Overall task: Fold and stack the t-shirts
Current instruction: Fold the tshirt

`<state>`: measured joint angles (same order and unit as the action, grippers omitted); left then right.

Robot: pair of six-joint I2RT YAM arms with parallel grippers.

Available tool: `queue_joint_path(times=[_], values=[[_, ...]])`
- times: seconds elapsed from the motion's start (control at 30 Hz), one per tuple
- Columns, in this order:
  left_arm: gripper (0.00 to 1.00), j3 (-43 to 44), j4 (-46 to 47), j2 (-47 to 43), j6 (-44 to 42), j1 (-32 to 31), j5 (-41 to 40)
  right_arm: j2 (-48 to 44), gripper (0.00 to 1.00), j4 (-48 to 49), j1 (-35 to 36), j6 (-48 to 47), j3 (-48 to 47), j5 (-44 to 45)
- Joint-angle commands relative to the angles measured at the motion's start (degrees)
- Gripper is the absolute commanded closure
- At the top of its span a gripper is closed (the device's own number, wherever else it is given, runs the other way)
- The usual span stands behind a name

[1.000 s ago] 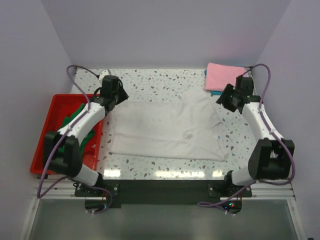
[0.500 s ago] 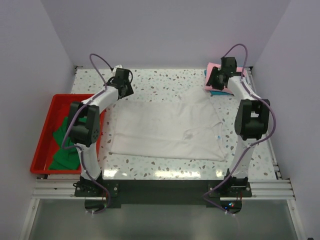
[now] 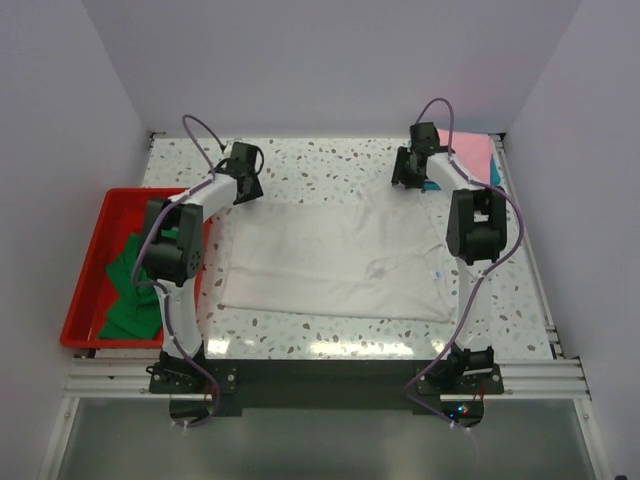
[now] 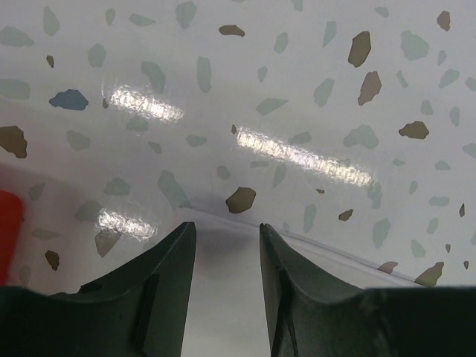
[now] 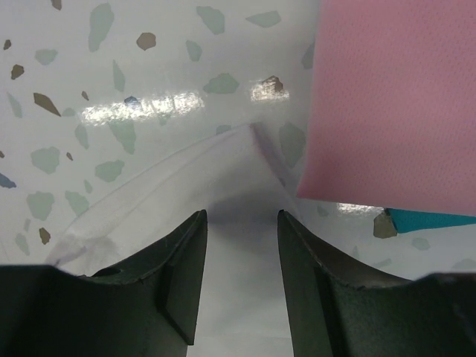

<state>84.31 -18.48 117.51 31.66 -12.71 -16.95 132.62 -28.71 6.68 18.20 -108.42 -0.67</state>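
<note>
Cloth covers the middle of the table [image 3: 320, 165]: the white t-shirt [image 3: 330, 265] lies spread flat there, with a small label near its right edge. Both arms reach to the far edge of this shirt.

The left gripper [image 3: 243, 180] is at the far left corner. In the left wrist view we see its two fingers [image 4: 167, 282] standing apart, and the edge of the white cloth runs under the gap between them. Nothing is clamped.

The right gripper [image 3: 403, 168] is at the far right corner. In the right wrist view its fingers [image 5: 312, 282] are apart too, and the pointed corner of the white shirt lies on the table just ahead of the gap. We cannot tell if the tips of either gripper touch the cloth.

Just beside that corner lies the pink t-shirt [image 5: 394, 104], folded, on top of a teal t-shirt [image 5: 435, 219]. The green t-shirts [image 3: 130, 295] lie in the red tray [image 3: 88, 285] at the left side of the table.
</note>
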Motion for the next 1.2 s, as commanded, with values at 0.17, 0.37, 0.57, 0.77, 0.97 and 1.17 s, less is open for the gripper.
queue_joint_path(times=[0.17,0.37,0.57,0.77,0.97,1.17], values=[[0.55,1.8,0.3,1.1,-1.7,1.2,-0.9,0.6,0.53,0.6,0.4,-2.5,-3.6,6.1],[0.55,2.2,-0.2,1.9,-1.5,1.5,-1.2,3.0,0.53,0.0,0.4,-3.1,-6.8,6.1],[0.55,2.4,-0.3,1.8,-1.3,1.7,-2.1,5.4,0.53,-0.2,1.1,-3.9,-8.3,6.0],[0.56,4.2,-1.1,3.7,-0.9,1.8,-1.3,6.6,0.53,-0.5,1.4,-4.2,-8.8,5.3],[0.64,4.2,-0.9,3.9,-0.6,1.8,-0.8,6.2,0.69,-0.3,1.4,-3.7,-8.7,4.5],[0.91,4.3,-0.6,3.0,-0.4,2.1,-0.1,4.1,0.95,0.6,1.4,-2.6,-8.4,3.7]])
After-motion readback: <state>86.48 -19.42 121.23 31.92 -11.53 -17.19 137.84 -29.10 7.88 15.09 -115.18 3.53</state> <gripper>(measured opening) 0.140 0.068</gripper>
